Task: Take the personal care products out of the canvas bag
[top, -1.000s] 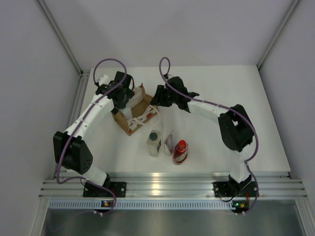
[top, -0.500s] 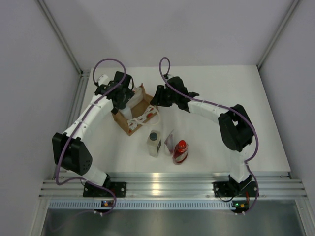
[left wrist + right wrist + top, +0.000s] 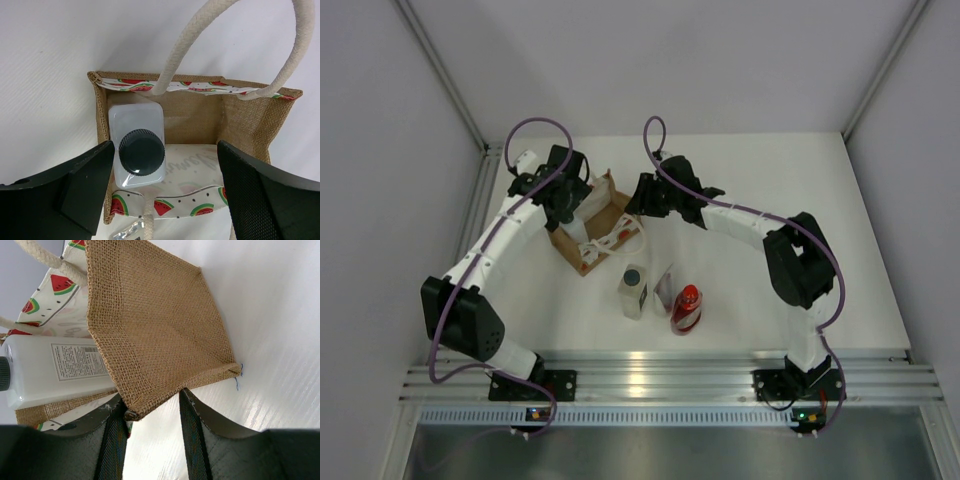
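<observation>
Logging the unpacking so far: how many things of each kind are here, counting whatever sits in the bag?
Bag: 1
White bottles: 2, the outside bottle and the inside bottle
Red bottle: 1
White tube: 1
Total: 5

The white-and-black left arm (image 3: 505, 235) rises from its base at the near left edge, leans outward at its black elbow joint, then reaches forward and inward. A purple cable loops over its wrist. Its black two-finger left gripper (image 3: 165, 150) points downward with the jaws spread wide, holding nothing. The white-and-black right arm (image 3: 750, 225) bends at a bulky black elbow and stretches left toward the centre, its wrist low. The black right gripper (image 3: 151, 397) is partly open, pinching the wall edge of the tan-brown burlap canvas bag (image 3: 150, 330).
</observation>
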You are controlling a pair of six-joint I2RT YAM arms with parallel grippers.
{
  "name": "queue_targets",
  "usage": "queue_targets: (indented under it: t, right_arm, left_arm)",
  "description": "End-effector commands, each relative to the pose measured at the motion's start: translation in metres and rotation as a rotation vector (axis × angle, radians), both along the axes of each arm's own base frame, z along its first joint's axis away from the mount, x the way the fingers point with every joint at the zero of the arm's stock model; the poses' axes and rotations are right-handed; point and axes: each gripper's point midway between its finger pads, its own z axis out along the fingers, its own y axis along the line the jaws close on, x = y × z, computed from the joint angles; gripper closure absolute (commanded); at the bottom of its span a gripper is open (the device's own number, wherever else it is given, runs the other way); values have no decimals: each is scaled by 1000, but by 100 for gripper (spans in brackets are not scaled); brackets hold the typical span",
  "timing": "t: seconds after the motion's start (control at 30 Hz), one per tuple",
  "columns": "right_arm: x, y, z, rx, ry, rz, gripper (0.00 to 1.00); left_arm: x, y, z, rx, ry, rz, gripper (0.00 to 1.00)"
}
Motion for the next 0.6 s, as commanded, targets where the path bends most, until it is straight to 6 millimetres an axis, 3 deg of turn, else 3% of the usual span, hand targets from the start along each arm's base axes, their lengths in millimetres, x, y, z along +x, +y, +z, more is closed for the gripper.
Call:
queue_targets:
  t: [0.0, 0.27, 0.57]
  right_arm:
    - [10, -1, 13, 7, -32, 3, 59]
    - [10, 0, 11, 9, -25, 5, 59]
    - [10, -1, 11, 6, -28, 4, 59]
  left_arm:
    - [-1, 3, -3, 3, 1, 17, 12]
    - [-10, 10, -6, 8, -4, 49, 13]
    - [-6, 8, -11, 0, 2, 55, 16]
